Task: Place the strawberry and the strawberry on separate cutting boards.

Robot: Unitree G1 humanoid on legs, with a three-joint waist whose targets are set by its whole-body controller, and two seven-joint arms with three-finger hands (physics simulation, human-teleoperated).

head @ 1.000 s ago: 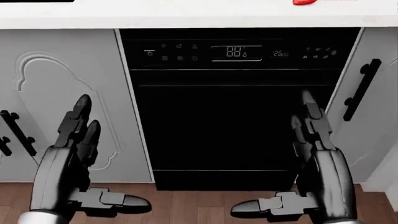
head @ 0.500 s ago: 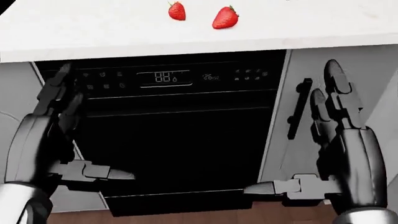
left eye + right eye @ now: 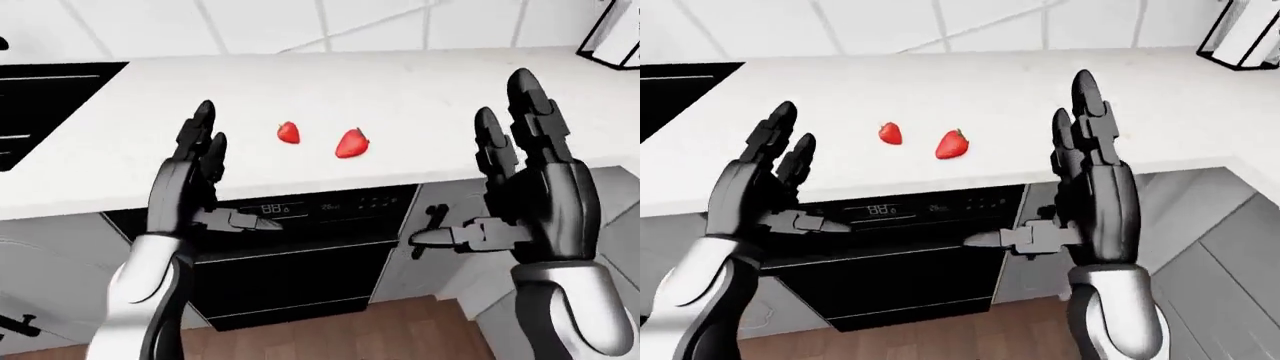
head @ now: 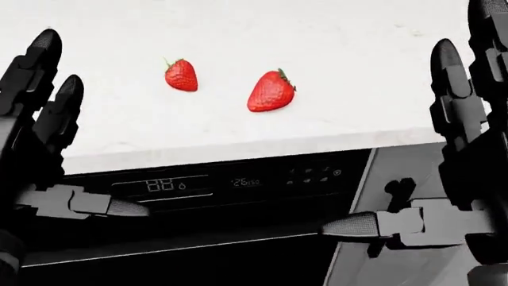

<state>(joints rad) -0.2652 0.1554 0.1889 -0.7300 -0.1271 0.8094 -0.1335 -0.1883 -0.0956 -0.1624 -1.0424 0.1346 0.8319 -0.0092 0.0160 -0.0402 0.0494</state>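
Two red strawberries lie apart on the white counter (image 4: 357,36): a smaller one (image 4: 181,75) on the left and a larger one (image 4: 271,92) to its right. My left hand (image 3: 225,176) is open, fingers pointing up, held below and left of the smaller strawberry. My right hand (image 3: 480,172) is open, fingers up, to the right of the larger strawberry, over the counter's near edge. Neither hand touches a strawberry. No cutting board shows in any view.
A black dishwasher (image 3: 300,247) with a lit display sits under the counter, between grey cabinet doors (image 3: 60,255). A black cooktop (image 3: 40,97) is set in the counter at the left. A black wire rack (image 3: 1245,34) stands at the top right.
The camera has moved forward, closer to the counter, so the counter and both strawberries slid down into view. Both open hands have come up from dishwasher height to counter height.
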